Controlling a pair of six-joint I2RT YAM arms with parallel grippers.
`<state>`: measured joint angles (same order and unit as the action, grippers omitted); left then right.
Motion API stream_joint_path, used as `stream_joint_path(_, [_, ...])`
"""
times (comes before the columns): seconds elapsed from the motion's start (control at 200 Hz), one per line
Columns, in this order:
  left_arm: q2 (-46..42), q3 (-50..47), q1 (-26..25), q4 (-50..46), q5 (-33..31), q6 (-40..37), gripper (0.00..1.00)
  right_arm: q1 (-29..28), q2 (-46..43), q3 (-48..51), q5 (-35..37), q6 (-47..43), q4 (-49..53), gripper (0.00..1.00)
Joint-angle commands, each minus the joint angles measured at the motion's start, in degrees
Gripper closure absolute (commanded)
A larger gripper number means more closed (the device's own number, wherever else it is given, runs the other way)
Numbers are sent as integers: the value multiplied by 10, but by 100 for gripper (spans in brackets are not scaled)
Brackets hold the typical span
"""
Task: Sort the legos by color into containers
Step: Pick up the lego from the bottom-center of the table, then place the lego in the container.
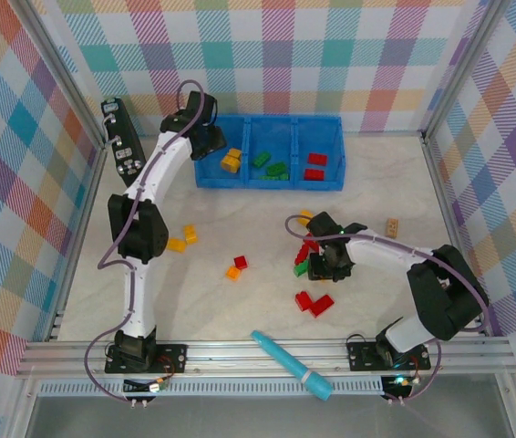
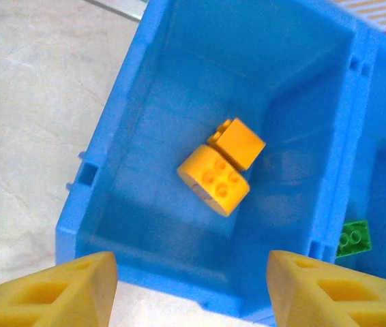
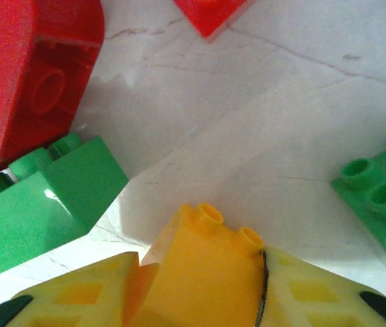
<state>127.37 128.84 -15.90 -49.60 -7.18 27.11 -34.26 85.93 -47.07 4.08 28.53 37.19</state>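
Plaid walls (image 1: pixel 331 55) enclose pale marbled tabletop (image 1: pixel 258 214) scattered with legos (image 1: pixel 314 303)

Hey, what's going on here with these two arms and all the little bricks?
Two robot arms are sorting toy bricks by colour into a blue bin. The left gripper hangs open above the bin's left compartment, where two yellow-orange bricks lie. Green bricks sit in the middle compartment, red ones in the right. The right gripper is down among the loose pile on the table, shut on a yellow-orange brick.
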Motion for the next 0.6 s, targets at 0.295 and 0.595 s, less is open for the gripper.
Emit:
stream_joint_path(0.295, [-234, -252, 71, 53, 67, -53, 41, -2, 8, -325, 51, -41, 183, 61])
stream_joint_path(0.595, [-426, -450, 119, 74, 110, -74, 41, -1, 169, -717, 114, -153, 288, 60])
